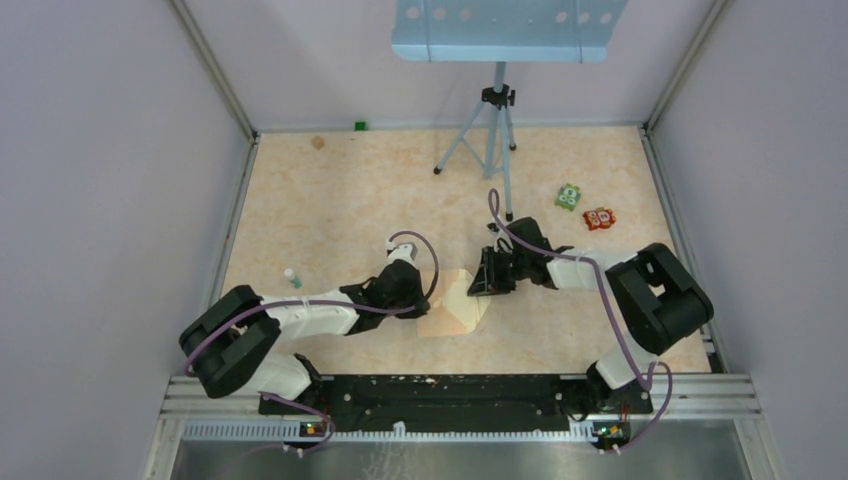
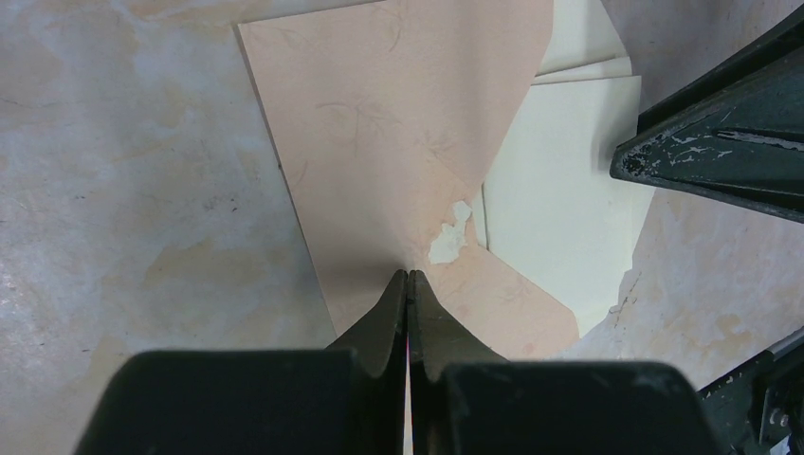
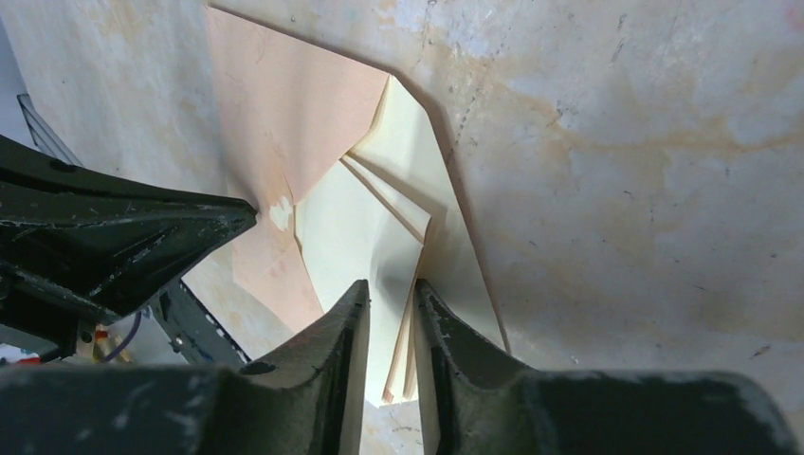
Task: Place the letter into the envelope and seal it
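Closest to the lens in the left wrist view is the left claw (image 2: 408, 277). Its fingers are pressed tight together with no gap, and the tips sit on the envelope (image 2: 379, 123) right beside its little pale scuffed spot (image 2: 450, 232), with nothing between them as far as I can see. From above, the left arm (image 1: 300, 315) has its elbow low on the left. The forearm stretches rightward over the counter (image 1: 330, 200), and the wrist tips down onto the envelope's left side. The right arm (image 1: 650, 295) pretty much mirrors it, with the big elbow out on the right, the forearm heading left and the claw angled down at the envelope's right side. The right claw (image 3: 391, 289) is slightly spread, just a narrow gap, and the edge of the letter (image 3: 351, 227) shows in that gap. I honestly can't tell if the pads touch the sheet. The envelope lies flat between the two claws, askew to the counter's edges. Both arms cover its ends from above, so I can't call its long axis there. In the left wrist view one straight edge runs away from the camera, and the mouth is turned toward the right claw. The letter is partly tucked under the pink panels, with its cream folded layers poking out on the right claw's side.
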`<state>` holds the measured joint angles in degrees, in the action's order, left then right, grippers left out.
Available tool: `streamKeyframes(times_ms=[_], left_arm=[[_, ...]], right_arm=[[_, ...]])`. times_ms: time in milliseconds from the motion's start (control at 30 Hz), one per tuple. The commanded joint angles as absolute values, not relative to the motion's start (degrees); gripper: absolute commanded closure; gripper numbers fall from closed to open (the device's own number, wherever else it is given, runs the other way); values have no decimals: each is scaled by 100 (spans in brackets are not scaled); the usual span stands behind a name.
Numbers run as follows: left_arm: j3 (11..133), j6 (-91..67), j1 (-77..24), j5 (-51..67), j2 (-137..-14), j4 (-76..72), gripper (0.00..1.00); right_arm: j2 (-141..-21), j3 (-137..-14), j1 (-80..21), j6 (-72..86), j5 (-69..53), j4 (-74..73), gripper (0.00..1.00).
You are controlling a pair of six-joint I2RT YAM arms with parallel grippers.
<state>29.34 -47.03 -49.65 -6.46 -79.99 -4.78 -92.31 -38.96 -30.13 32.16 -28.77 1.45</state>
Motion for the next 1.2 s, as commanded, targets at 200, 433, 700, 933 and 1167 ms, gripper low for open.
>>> streamKeyframes(times_ms=[200, 433, 700, 933, 1167], left_arm=[[2775, -4601, -4983, -666, -8101, -327, 100], [2926, -4504, -4983, -630, -7763, -85, 99], [3018, -4458, -4975, -1214, -7021, 744, 80], [2887, -4545, -4962, -1319, -7332, 559, 92], [2978, -4456, -4959, -1243, -7679, 322, 100]], right_arm=[[-9164, -3789, -3006, 3556, -3089, 756, 96], [-9159, -3797, -3011, 3529, -2871, 695, 100], [-9242, -3823, -3007, 3462, -2829, 658, 100], [-9274, -3800, -3010, 3477, -2848, 743, 100], [-9264, -3715, -3017, 3539, -2865, 827, 100]])
